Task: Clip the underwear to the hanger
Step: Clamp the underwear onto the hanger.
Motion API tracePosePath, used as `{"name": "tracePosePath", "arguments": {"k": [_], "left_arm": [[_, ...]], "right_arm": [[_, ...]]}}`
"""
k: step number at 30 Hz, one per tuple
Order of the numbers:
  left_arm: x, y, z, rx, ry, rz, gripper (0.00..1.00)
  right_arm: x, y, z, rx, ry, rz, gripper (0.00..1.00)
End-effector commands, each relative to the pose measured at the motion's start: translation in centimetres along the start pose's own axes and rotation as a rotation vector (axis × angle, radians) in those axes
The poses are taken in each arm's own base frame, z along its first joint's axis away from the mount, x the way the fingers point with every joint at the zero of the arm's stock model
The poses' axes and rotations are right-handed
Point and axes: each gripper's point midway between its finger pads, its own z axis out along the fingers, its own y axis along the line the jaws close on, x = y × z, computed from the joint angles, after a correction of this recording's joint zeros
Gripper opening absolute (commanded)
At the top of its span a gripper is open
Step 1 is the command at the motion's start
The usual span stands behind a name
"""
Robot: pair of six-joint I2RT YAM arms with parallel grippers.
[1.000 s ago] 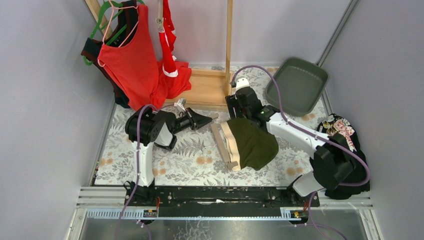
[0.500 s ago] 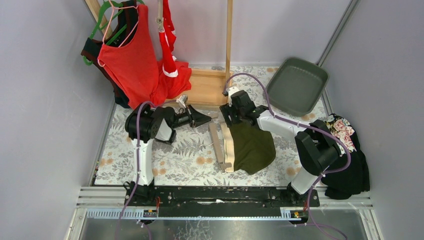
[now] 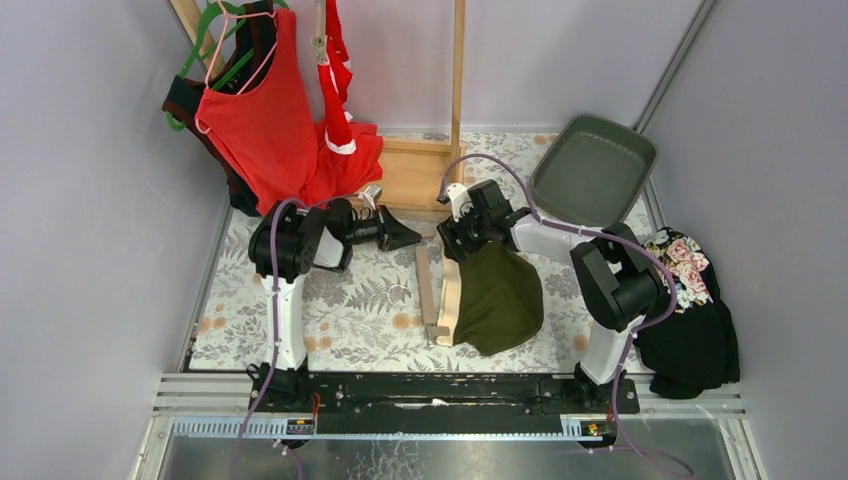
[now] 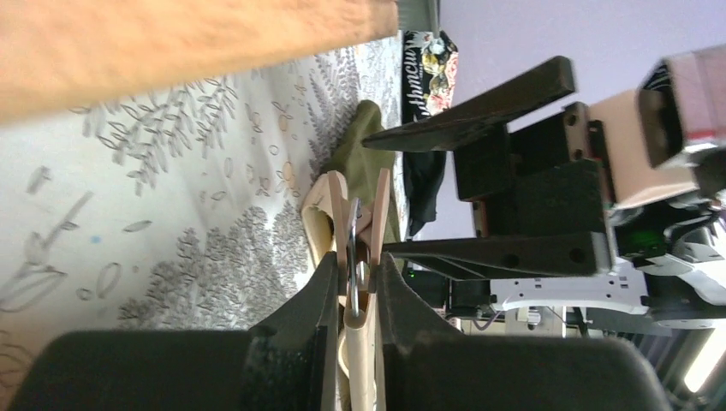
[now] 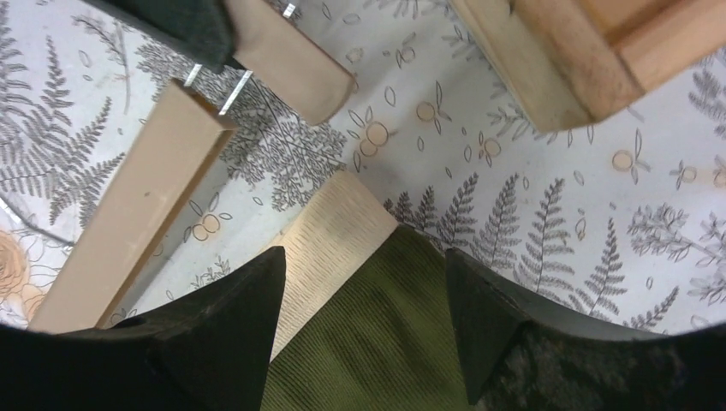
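The dark olive underwear [image 3: 505, 300] with its cream waistband [image 3: 456, 298] lies flat on the fern-print table. A wooden hanger [image 3: 428, 290] lies along the waistband's left side. My left gripper [image 3: 405, 236] is shut on the hanger's wooden clip [image 4: 360, 218] at the bar's far end. My right gripper [image 3: 458, 243] stands open just over the underwear's far corner [image 5: 385, 342], its fingers [image 5: 231, 325] either side of the cloth and the waistband [image 5: 321, 248]. A red underwear [image 3: 337, 70] with white trim hangs from the rack at the back.
A red tank top [image 3: 260, 110] hangs on hangers at the back left. The wooden rack base [image 3: 415, 175] and its pole [image 3: 459, 70] stand just behind both grippers. A grey tray [image 3: 595, 170] leans at the back right. Black floral cloth [image 3: 690, 300] lies heaped on the right.
My right gripper has swung left and a little nearer, staying open. The olive underwear and the hanger have shifted left, the bar turning more upright. My left gripper edged toward the back.
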Motion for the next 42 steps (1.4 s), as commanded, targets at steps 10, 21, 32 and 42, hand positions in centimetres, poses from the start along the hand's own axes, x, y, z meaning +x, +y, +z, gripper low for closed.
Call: {"name": "tracePosePath", "arguments": {"k": [10, 21, 32, 42], "left_arm": [[-0.1, 2.3, -0.4, -0.128, 0.122, 0.027, 0.0], [0.3, 2.5, -0.6, -0.142, 0.161, 0.046, 0.0], [0.6, 2.9, -0.4, -0.147, 0.176, 0.045, 0.0], [1.0, 2.9, 0.1, -0.148, 0.191, 0.049, 0.0]], "right_arm": [[-4.3, 0.5, 0.1, -0.145, -0.076, -0.14, 0.74], [-2.4, 0.4, 1.1, -0.181, -0.031, -0.141, 0.7], [-1.4, 1.6, 2.2, -0.268, -0.019, -0.112, 0.63], [-0.8, 1.7, 3.1, -0.28, -0.004, -0.081, 0.03]]}}
